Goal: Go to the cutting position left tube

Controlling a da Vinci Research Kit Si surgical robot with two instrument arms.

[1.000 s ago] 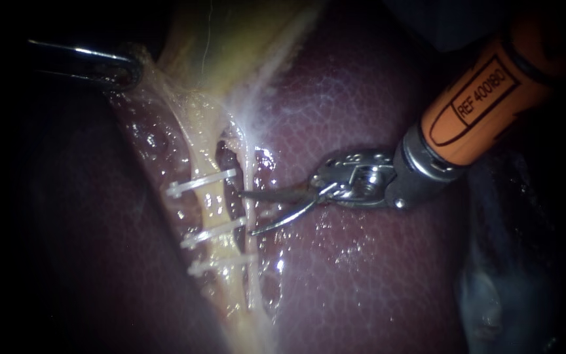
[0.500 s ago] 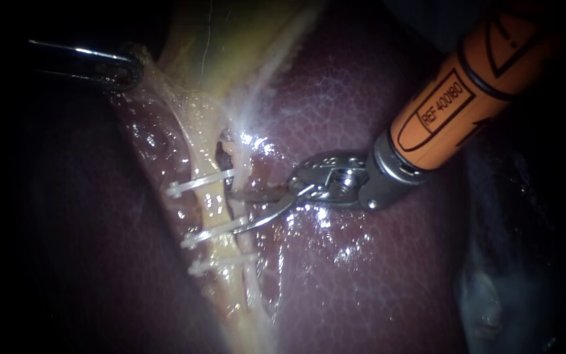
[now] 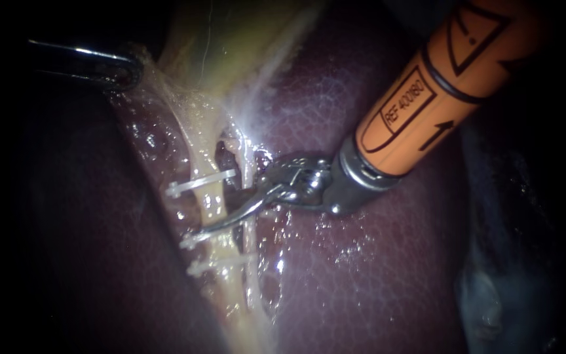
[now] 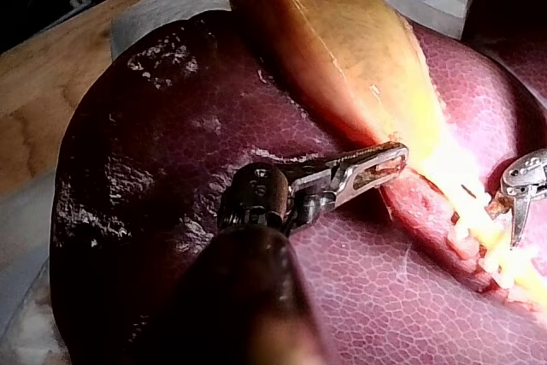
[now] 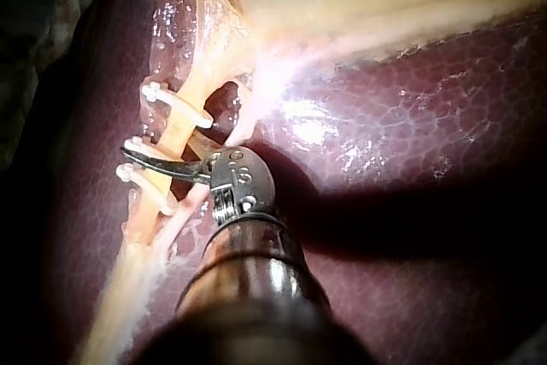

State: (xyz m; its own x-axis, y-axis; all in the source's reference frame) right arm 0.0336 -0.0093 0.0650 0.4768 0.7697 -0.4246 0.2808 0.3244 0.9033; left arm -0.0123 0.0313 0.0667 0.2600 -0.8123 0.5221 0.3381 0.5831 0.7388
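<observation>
Over the last second the right instrument has slid in across the liver. Its blades, spread apart and gripping nothing, now straddle the left tube between the upper clip and the middle clip (the lower blade lies over the tube), which looks like the cutting position, or nearly. The left instrument stays clenched on the gallbladder at its edge.

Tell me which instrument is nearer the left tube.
Right. The right instrument holds open jaws at the left tube between two clips; the left instrument sits well away, near the gallbladder.
</observation>
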